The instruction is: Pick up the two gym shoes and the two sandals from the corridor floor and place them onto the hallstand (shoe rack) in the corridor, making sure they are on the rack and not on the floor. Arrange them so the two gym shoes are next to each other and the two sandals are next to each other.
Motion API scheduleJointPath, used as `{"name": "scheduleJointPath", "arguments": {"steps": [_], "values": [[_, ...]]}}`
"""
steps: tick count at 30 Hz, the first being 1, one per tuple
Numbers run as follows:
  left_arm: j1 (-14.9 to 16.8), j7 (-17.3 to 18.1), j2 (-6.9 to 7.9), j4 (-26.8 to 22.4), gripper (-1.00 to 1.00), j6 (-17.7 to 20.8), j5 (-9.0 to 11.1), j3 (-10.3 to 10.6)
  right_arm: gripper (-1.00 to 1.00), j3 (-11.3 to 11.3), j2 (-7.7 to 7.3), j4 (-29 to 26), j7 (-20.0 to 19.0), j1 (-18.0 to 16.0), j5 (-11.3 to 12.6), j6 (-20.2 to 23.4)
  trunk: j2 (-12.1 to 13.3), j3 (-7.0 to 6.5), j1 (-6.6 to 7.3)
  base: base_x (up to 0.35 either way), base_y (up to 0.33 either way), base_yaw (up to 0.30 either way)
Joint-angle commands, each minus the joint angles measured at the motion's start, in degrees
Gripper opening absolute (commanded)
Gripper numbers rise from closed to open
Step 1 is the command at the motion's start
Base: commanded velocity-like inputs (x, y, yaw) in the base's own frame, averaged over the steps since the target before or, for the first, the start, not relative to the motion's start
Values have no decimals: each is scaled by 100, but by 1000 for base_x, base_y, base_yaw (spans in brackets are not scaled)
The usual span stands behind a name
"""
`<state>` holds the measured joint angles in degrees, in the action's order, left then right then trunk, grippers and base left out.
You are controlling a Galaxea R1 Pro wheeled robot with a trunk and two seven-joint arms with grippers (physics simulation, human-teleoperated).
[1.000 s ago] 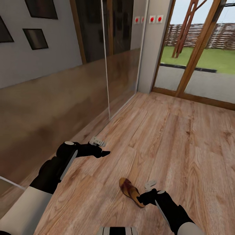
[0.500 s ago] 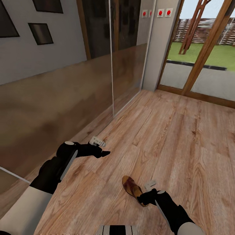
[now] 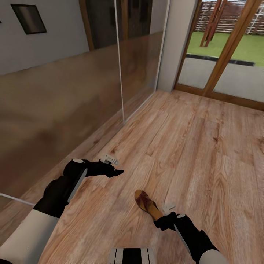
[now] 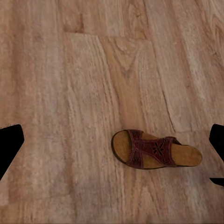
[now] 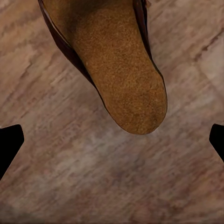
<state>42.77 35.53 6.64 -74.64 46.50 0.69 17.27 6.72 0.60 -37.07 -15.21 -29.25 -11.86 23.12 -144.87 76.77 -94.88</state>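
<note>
Brown sandal (image 3: 147, 205) lay flat on the wood floor (image 3: 205, 154), heel just beside right gripper (image 3: 160, 222), whose fingers were spread, not touching it. Left gripper (image 3: 116, 171) hovered nearby, also spread, w/ nothing held.

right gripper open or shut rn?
Open. The right gripper fingertips sit far apart at the wrist view's edges, above the sandal heel, holding nothing.

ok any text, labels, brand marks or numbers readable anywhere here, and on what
No readable text in any view.
Sandal: the strap has a cut pattern, seen in the left wrist view, with no brand or size mark; the footbed heel is plain.
Framed picture on the wall: dark, no lettering can be made out.
Floor, mirrored door and both arms: no marks.
</note>
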Motion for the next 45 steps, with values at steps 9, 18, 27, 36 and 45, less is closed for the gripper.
{"name": "scheduleJointPath", "arguments": {"steps": [9,18,27,36,45], "values": [[3,7,4,-6,100,35,10,6,100,-2,1,-14,-12,-2,-66,26,-6,146,-6,0,0,-104],[3,7,-4,-6,100,35,10,13,100,735,1,-27,-24,-2,-966,24,-6,157,-6,0,0,-13],[3,7,-5,-6,100,35,10,14,100,962,1,-31,-34,-2,-1365,26,-6,157,-6,0,0,0],[3,7,-5,-6,100,35,10,21,100,940,-2,-52,-42,-2,-1361,31,-6,157,-6,0,0,0],[3,7,-5,-1,100,35,10,26,100,920,-13,-107,-43,-2,-1346,34,-6,157,-6,0,0,0]]}}
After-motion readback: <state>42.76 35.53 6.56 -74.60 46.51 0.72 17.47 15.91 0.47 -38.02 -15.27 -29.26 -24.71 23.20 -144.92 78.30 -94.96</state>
